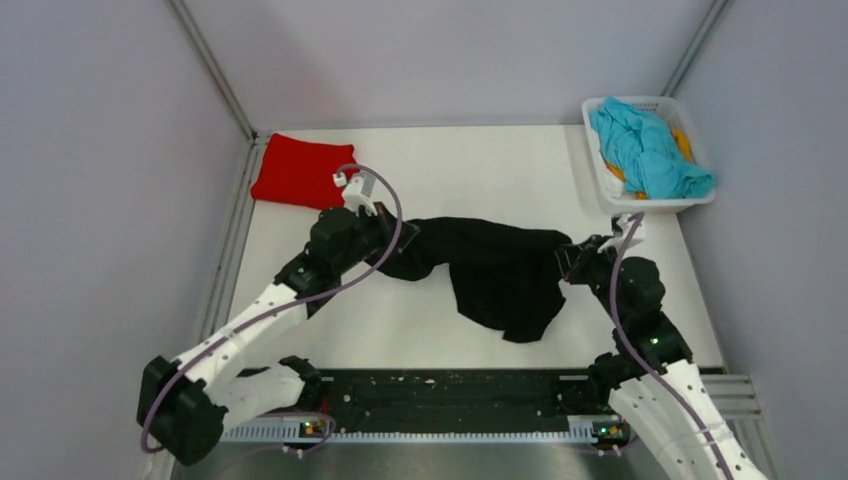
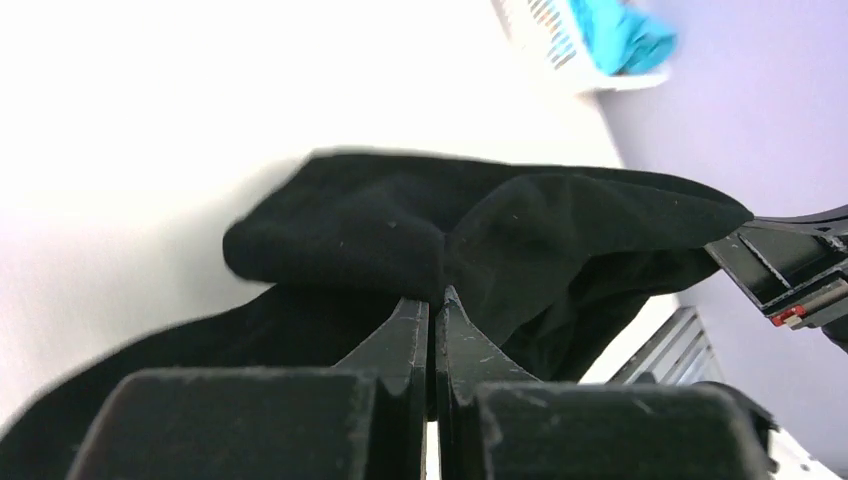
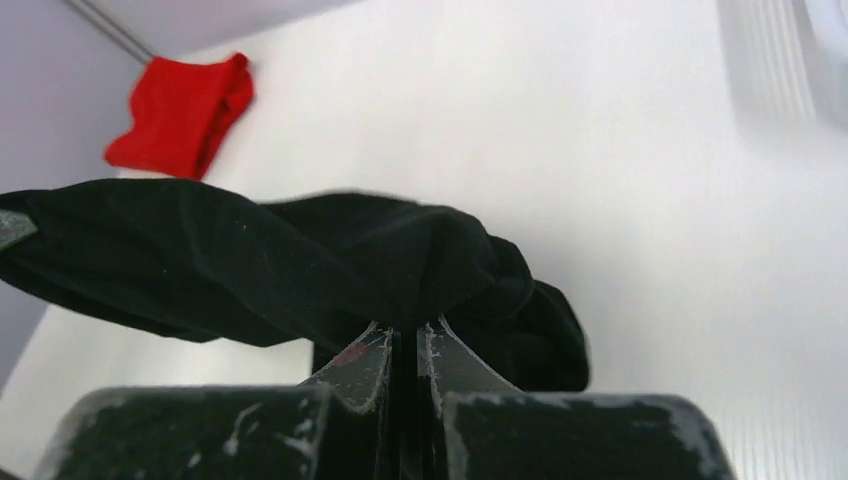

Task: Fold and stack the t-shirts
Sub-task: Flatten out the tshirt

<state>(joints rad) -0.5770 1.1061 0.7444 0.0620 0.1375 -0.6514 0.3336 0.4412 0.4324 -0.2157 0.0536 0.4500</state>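
A black t-shirt point(image 1: 500, 270) hangs stretched between my two grippers above the middle of the white table, its lower part drooping to the table. My left gripper point(image 1: 392, 240) is shut on its left end; in the left wrist view point(image 2: 436, 300) the jaws pinch the black cloth point(image 2: 400, 230). My right gripper point(image 1: 568, 258) is shut on its right end; in the right wrist view point(image 3: 405, 335) the jaws pinch the cloth point(image 3: 250, 260). A folded red t-shirt point(image 1: 300, 172) lies at the back left corner and also shows in the right wrist view point(image 3: 180, 115).
A white basket point(image 1: 603, 172) at the back right holds a crumpled blue t-shirt point(image 1: 650, 150) over something orange point(image 1: 683, 143); basket also in the left wrist view point(image 2: 545, 35). A black strip point(image 1: 450, 395) runs along the table's near edge. Grey walls enclose the table.
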